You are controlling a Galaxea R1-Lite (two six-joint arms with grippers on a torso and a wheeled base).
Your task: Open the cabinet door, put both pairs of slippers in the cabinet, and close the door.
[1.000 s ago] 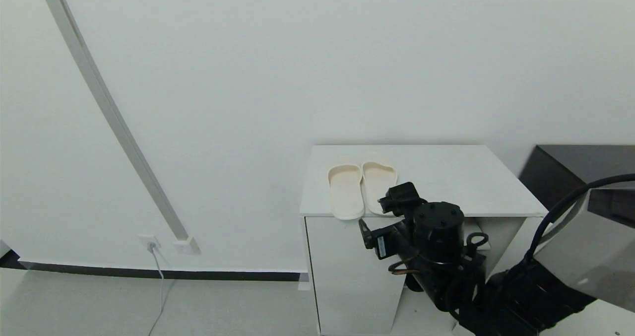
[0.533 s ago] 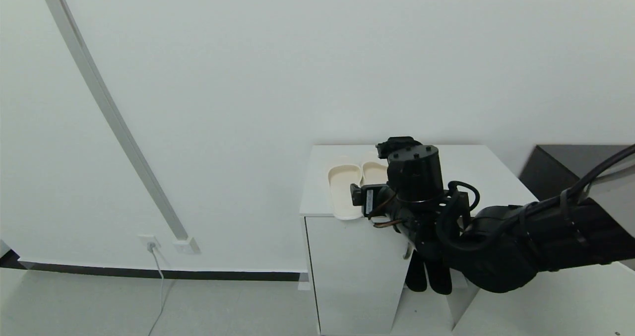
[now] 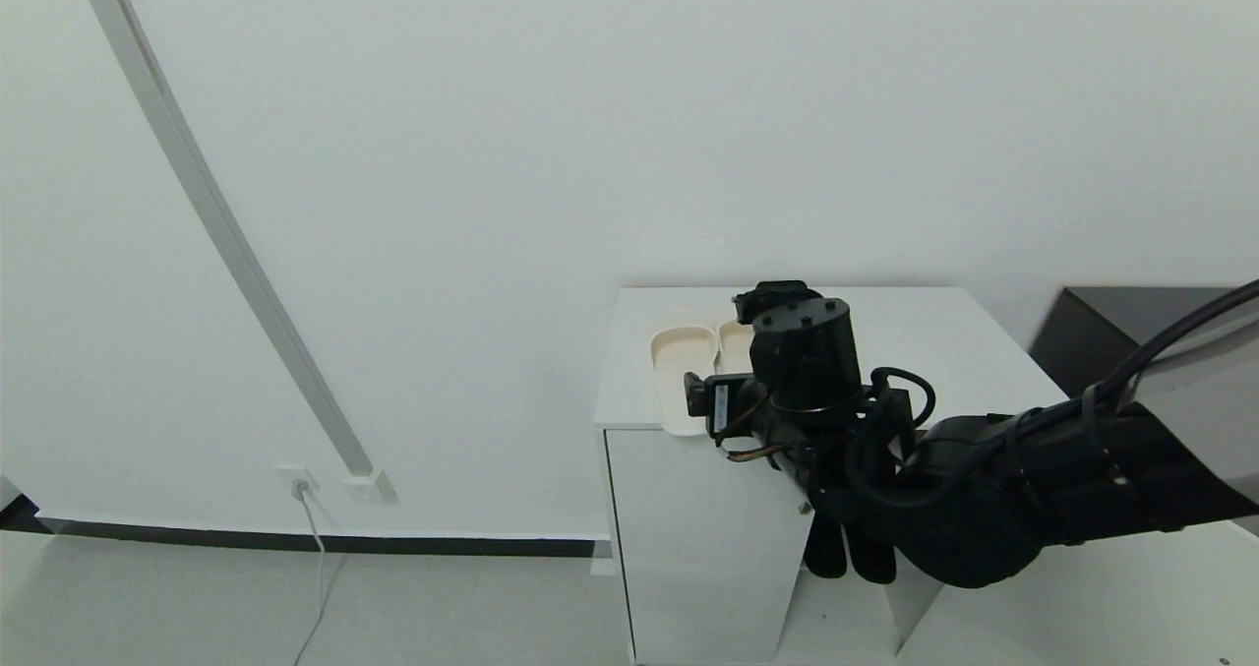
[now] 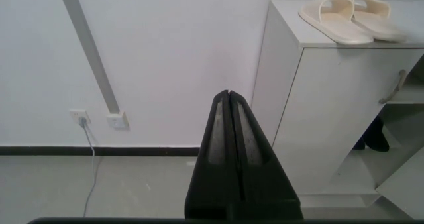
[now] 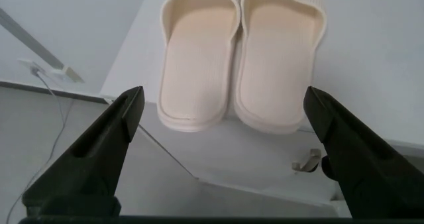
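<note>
Right tool [image 5: 224, 98]: spread wide, empty, hovering over the cream slippers [image 5: 242, 58].
Left tool [image 4: 228, 95]: fingers pressed together, empty.
Surface: white cabinet [image 3: 885, 351] top, white wall [image 3: 590, 105] behind.

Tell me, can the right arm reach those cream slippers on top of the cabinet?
Probably yes. The right gripper is open, spread wide, and hovers by the near ends of the cream slippers at the edge of the cabinet top, with nothing between.

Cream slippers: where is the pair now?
Head view: cream slippers lie side by side at the front left of the white cabinet top, under the open right tool.
</note>
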